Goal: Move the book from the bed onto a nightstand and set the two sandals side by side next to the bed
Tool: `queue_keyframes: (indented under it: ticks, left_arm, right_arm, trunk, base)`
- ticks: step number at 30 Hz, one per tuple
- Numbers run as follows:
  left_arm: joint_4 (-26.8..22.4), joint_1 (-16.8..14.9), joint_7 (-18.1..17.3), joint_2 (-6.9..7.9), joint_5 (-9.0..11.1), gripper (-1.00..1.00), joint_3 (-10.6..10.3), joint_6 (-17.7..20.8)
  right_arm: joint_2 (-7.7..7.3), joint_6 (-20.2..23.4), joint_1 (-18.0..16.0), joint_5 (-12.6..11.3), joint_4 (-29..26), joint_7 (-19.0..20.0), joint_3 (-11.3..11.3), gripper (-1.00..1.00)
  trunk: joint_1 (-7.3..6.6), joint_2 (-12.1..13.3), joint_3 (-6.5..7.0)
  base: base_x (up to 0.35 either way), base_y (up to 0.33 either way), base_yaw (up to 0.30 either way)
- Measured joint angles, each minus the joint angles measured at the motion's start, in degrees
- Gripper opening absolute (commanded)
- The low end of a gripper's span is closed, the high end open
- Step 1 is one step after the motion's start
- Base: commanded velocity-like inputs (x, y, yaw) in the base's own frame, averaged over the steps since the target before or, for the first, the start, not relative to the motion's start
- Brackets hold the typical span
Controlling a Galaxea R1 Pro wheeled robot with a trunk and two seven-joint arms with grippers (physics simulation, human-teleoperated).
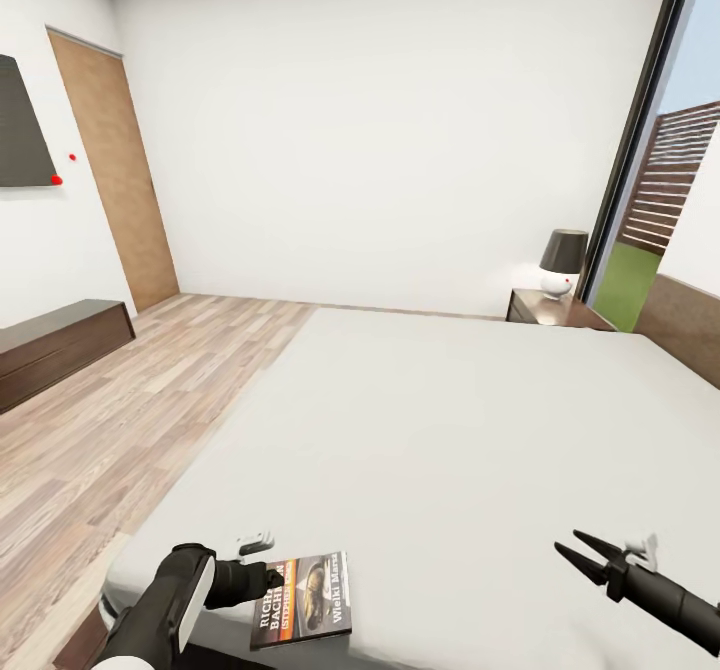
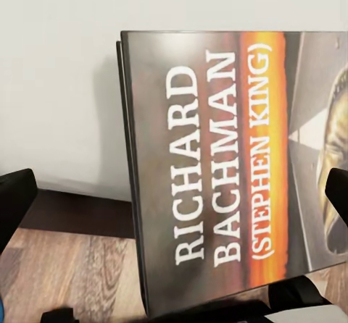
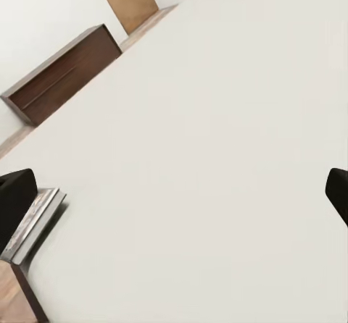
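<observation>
Book point(image 1: 303, 598) and left gripper point(image 1: 268, 580) are what we weigh here: the paperback lies at the near corner of the bed point(image 1: 450, 420), its edge hanging a little past the mattress, and our left gripper sits right against its left side. From the left wrist view the cover point(image 2: 232, 171) lies directly ahead between the two dark fingertips point(image 2: 14, 200), which stand spread wide apart, holding nothing. The book's long axis runs roughly left to right, with the title lettering reading across it. Our left arm is plainly the nearer one. The right gripper point(image 1: 585, 553) hovers over bare mattress well to the right, its fingers parted and empty.

The book is thin and flat, with a glossy dark cover, an orange-brown band and white lettering. We judge that its slimness makes a pinch from the overhanging edge the likeliest grip. The mattress is plain, pale grey and smooth. The nightstand point(image 1: 556, 309), dark reddish-brown wood with a lamp point(image 1: 561, 262) on top, stands at the far side by the headboard point(image 1: 680, 325), well apart from the book. We also see the wood-plank floor point(image 1: 110, 420) and a long dark bench point(image 1: 55, 342).
</observation>
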Motion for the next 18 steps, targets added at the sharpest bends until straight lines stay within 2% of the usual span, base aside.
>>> queue_keyframes:
  ticks: [7,11,18]
  left_arm:
    - [0.00,0.02,0.00,0.00,0.00,1.00,0.00,-0.76]
    - [0.04,0.04,0.00,0.00,0.00,1.00,0.00,-1.05]
    - [0.04,0.05,0.00,-0.01,0.00,1.00,0.00,-1.15]
  right_arm:
    - [-0.16,4.63,-0.09,0.16,-4.78,0.75,0.16,1.00]
    - [-0.22,5.54,-0.09,0.20,-6.07,0.77,0.28,1.00]
    - [-0.25,5.80,-0.08,0.21,-6.32,0.66,0.28,1.00]
  trunk:
    - [0.00,0.00,0.00]
    - [0.01,0.00,0.00]
    - [0.03,0.01,0.00]
  base:
    - [-0.002,0.000,0.000]
    - [-0.078,0.000,0.000]
    - [-0.279,0.000,0.000]
